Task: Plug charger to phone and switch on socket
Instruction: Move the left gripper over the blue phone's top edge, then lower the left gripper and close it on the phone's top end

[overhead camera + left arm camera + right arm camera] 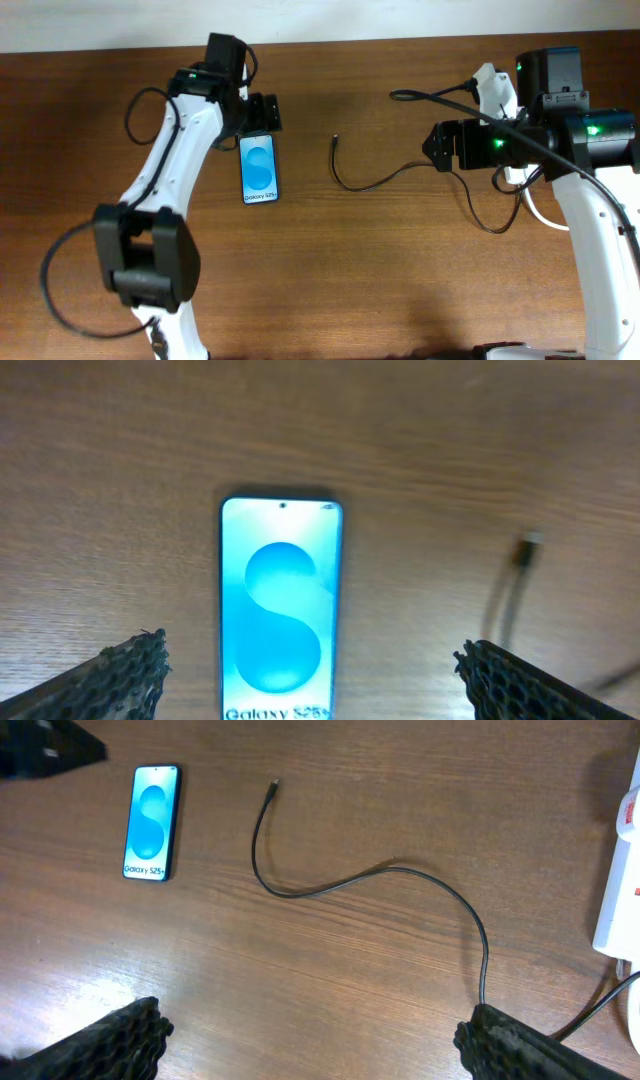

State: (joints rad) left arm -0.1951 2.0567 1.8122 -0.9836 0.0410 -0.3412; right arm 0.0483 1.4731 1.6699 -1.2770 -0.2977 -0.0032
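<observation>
The phone [259,169] lies flat on the wooden table, blue screen up, with "Galaxy S25" at its near end. My left gripper [262,115] hovers open just beyond its far end. In the left wrist view the phone [280,610] lies between the wide-spread fingers of this gripper [315,658], untouched. The charger [372,183] snakes across the middle of the table, its plug tip [334,140] right of the phone. My right gripper [440,147] hangs open above the cable [400,870], holding nothing. The socket [620,890] shows white at the right edge, mostly hidden under the right arm.
A thick white cable [540,215] loops out beside the right arm's wrist. The robots' own black wires arc above the right arm [440,97] and around the left arm's base [60,290]. Bare wood lies between phone and plug tip.
</observation>
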